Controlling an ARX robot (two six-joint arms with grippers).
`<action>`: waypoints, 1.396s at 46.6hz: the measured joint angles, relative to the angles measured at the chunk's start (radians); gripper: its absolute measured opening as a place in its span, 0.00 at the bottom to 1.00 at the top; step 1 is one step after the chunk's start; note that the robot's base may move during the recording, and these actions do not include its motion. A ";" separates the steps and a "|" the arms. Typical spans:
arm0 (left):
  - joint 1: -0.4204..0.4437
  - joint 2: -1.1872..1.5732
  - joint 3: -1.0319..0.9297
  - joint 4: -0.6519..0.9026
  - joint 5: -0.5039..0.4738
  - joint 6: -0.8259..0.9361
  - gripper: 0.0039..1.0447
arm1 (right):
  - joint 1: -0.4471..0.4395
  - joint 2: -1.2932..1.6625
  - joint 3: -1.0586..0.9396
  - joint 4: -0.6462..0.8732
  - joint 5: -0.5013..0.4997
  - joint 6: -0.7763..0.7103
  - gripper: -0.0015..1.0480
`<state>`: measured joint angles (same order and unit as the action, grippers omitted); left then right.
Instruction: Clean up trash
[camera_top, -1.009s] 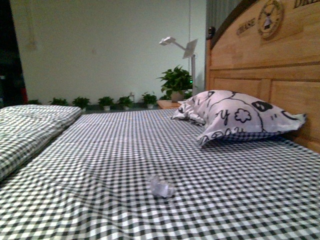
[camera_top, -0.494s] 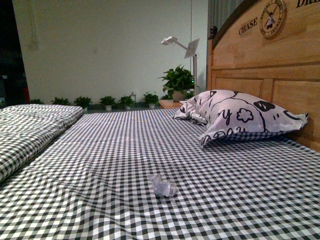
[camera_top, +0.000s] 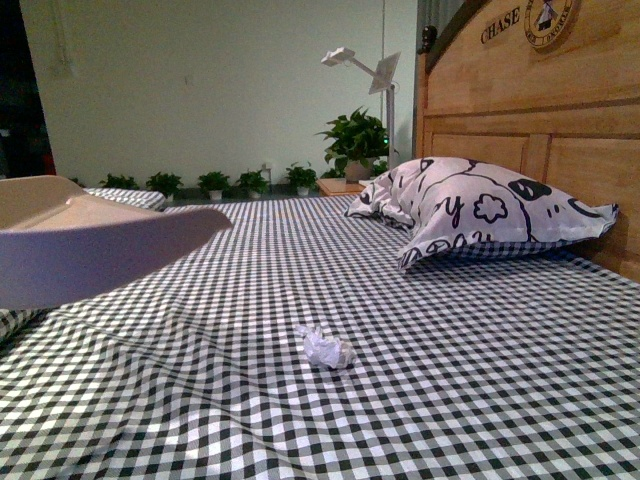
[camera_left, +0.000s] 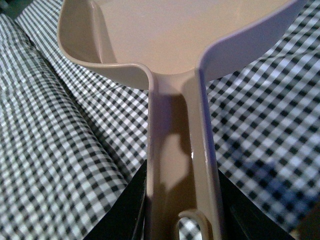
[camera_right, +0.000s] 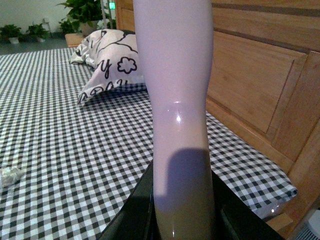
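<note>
Our left gripper (camera_left: 182, 212) holds the dustpan (camera_left: 175, 40) by its handle, our right gripper (camera_right: 182, 212) a pale handle (camera_right: 175, 75); the trash (camera_top: 326, 348) lies well apart from the pillow (camera_top: 480, 210).

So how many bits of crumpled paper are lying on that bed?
1. The paper ball lies on the checked sheet near the middle, well apart from the pillow. The dustpan at the left may hide more behind it.
</note>
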<state>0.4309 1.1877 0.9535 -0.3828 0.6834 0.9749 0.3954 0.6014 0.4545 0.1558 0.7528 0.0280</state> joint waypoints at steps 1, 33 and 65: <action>-0.004 0.015 0.002 0.014 -0.005 0.027 0.27 | 0.000 0.000 0.000 0.000 0.000 0.000 0.19; -0.219 0.271 0.032 0.119 -0.058 0.261 0.27 | 0.000 0.000 0.000 0.000 0.000 0.000 0.19; -0.221 0.450 0.142 0.040 -0.063 0.288 0.27 | 0.000 0.000 0.000 0.000 0.000 0.000 0.19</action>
<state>0.2100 1.6375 1.0954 -0.3431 0.6201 1.2633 0.3954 0.6014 0.4545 0.1558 0.7528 0.0280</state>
